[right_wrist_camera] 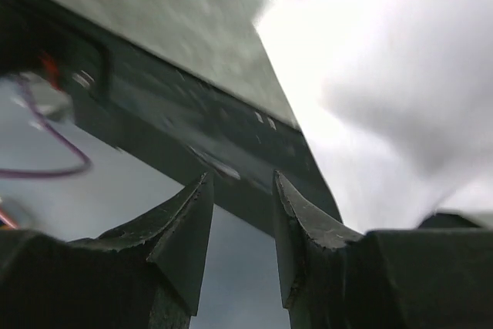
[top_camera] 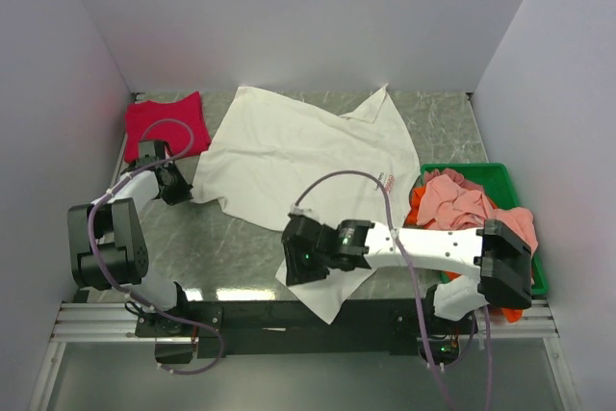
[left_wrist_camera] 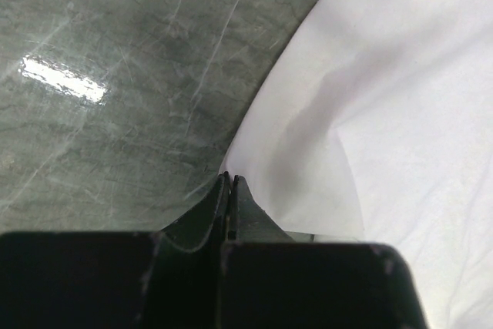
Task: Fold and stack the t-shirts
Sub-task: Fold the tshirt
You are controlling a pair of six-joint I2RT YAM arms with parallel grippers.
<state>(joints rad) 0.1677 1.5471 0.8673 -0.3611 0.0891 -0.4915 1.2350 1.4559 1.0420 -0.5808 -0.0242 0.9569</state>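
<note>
Left gripper (left_wrist_camera: pixel 229 181) closed tight right at the left hem of the white tee (left_wrist_camera: pixel 400 113); we cannot tell if cloth sits between its tips. Right gripper (right_wrist_camera: pixel 243 182) parted, nothing between the fingers, over the tee's near corner, which droops past the near edge of the table (top_camera: pixel 231 247). White tee lies spread and rumpled mid-table, no fold in it yet. Crimson tee (top_camera: pixel 166 122) at far left looks folded, so we judge it the only one done. Salmon-pink tee (top_camera: pixel 462 201) and orange tee (top_camera: pixel 416 209) are heaped in the green bin (top_camera: pixel 476 172) at right. We rate it early: three to fold, stack not started
</note>
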